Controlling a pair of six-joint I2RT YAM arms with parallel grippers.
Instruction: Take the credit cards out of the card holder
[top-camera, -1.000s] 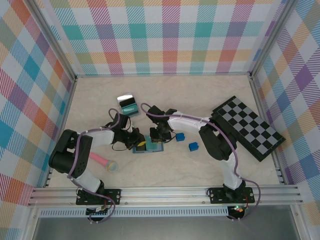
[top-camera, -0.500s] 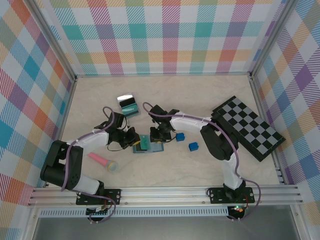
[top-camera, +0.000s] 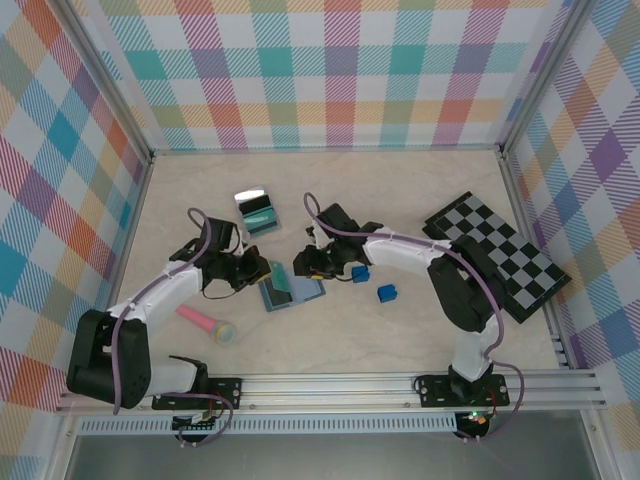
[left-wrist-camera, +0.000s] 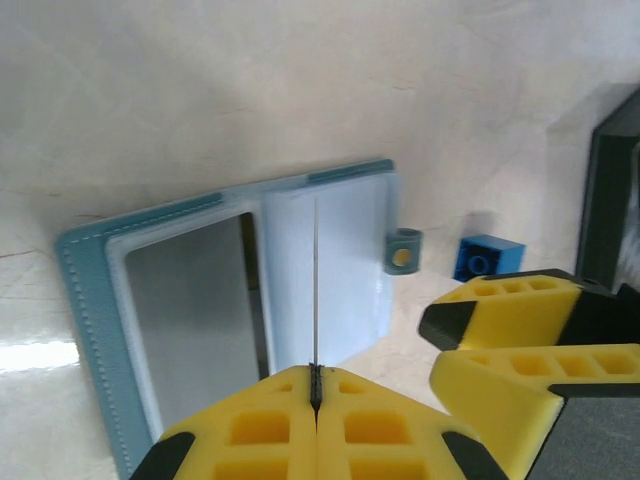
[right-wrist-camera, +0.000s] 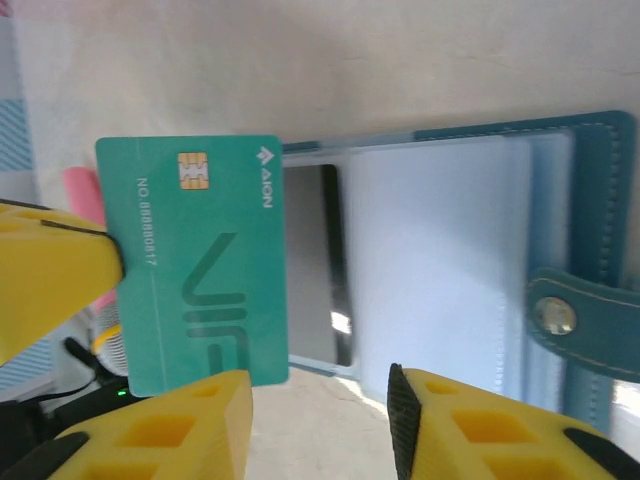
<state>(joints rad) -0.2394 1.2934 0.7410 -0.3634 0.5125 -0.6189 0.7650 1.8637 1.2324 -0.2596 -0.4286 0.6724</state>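
Observation:
The card holder (top-camera: 300, 294) lies open on the table, a slate-blue wallet with clear sleeves (right-wrist-camera: 440, 270) and a snap strap (right-wrist-camera: 572, 316). My left gripper (top-camera: 266, 272) is shut on a teal-green credit card (right-wrist-camera: 195, 262). The card stands on edge just left of the holder's open panel and is clear of the sleeves. In the left wrist view it is a thin line (left-wrist-camera: 316, 280) rising from my shut left gripper (left-wrist-camera: 316, 372) over the holder (left-wrist-camera: 190, 290). My right gripper (right-wrist-camera: 320, 420) hangs open above the holder's near edge, with nothing between its fingers (left-wrist-camera: 520, 300).
Two blue cubes (top-camera: 360, 272) (top-camera: 387, 293) lie right of the holder. A checkerboard (top-camera: 495, 255) sits at the right. A pink stick (top-camera: 205, 322) lies front left. A flat silver piece (top-camera: 248, 200) and a teal piece (top-camera: 262, 218) lie at the back left.
My left gripper has pulled back to the left with the teal card, drawing it out of the holder. My right gripper has opened and the holder has turned a little.

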